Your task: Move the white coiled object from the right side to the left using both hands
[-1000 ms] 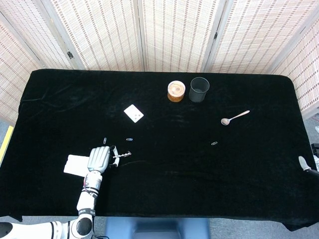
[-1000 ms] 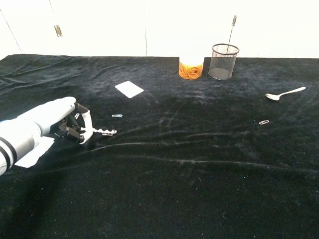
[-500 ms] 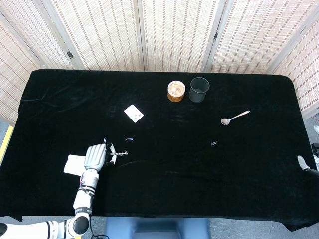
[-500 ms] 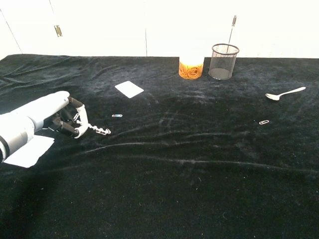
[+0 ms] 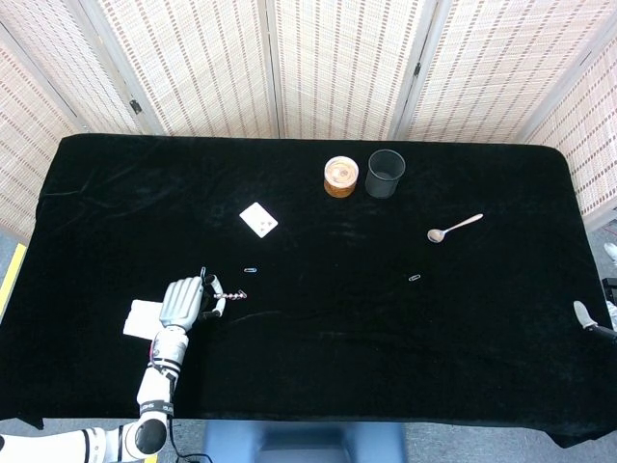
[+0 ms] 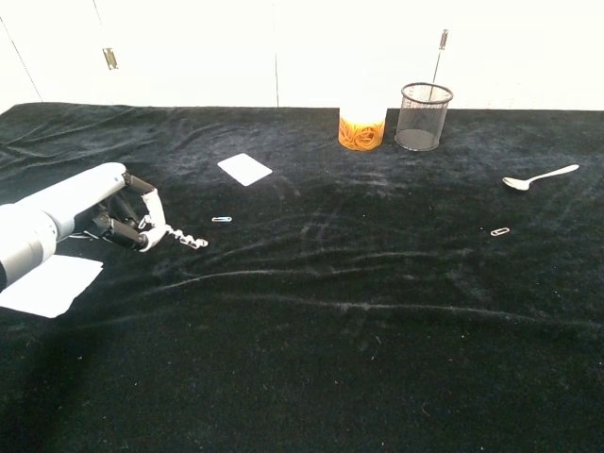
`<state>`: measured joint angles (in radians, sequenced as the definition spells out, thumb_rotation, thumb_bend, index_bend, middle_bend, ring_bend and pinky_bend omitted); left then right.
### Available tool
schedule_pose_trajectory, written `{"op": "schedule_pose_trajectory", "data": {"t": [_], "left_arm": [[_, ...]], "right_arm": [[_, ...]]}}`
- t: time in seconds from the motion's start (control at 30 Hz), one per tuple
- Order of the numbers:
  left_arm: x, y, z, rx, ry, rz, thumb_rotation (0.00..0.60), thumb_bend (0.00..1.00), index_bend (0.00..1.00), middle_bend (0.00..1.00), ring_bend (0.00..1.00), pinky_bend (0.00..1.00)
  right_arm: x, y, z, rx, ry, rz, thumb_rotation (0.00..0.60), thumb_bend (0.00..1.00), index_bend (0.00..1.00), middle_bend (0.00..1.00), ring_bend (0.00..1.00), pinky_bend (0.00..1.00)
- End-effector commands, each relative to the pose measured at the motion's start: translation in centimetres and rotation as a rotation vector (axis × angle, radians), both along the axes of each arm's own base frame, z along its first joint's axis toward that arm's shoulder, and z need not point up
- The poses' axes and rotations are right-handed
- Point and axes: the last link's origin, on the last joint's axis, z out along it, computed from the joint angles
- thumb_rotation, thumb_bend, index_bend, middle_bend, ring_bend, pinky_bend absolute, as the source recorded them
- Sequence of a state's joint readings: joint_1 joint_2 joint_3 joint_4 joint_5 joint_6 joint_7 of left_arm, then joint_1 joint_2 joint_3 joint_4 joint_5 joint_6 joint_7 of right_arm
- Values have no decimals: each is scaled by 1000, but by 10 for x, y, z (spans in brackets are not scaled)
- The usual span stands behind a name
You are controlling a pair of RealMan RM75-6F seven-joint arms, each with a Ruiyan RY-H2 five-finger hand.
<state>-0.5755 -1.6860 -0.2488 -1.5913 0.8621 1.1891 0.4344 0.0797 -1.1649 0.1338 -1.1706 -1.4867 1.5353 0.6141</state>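
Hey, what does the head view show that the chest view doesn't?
Only the head view shows the right hand at the table's edge. Only the chest view shows the orange rubber bands through the cup's side. Both show the left hand holding the corkscrew, mesh cup, spoon and card.

A bench (image 5: 318,328) covered in black cloth is seen. On it are set a white card (image 5: 258,220), a jar of rubber bands (image 5: 341,177), a mesh cup (image 5: 385,173), a spoon (image 5: 454,228), three small clips (image 5: 251,270) (image 5: 415,278), and a white paper sheet (image 5: 143,318) at the left.
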Motion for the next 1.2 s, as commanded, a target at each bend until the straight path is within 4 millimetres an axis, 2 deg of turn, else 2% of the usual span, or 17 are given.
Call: {"op": "schedule_pose_trajectory", "data": {"t": [0.03,0.37,0.87,1.2], "left_arm": [[1,0,2,6,-11,-2,600,662,842,1000,1000,1000],[-2,14,16,42,-55,0,600,663,842,1000,1000,1000],[-34,45,29,67,-84,65,600,663,842,1000,1000,1000],[-48,53,26,54,-87,93,600,663,842,1000,1000,1000]], "right_arm": [[0,0,0,-1,0,0,600,363,39,0,0,44],[1,0,-1,0,2,2,600,363,40,0,0,44],[3,-2,-7,-1,21,-15,600,364,42,0,0,44],[3,-5,-10,5,28,-22,600,364,45,0,0,44]]}}
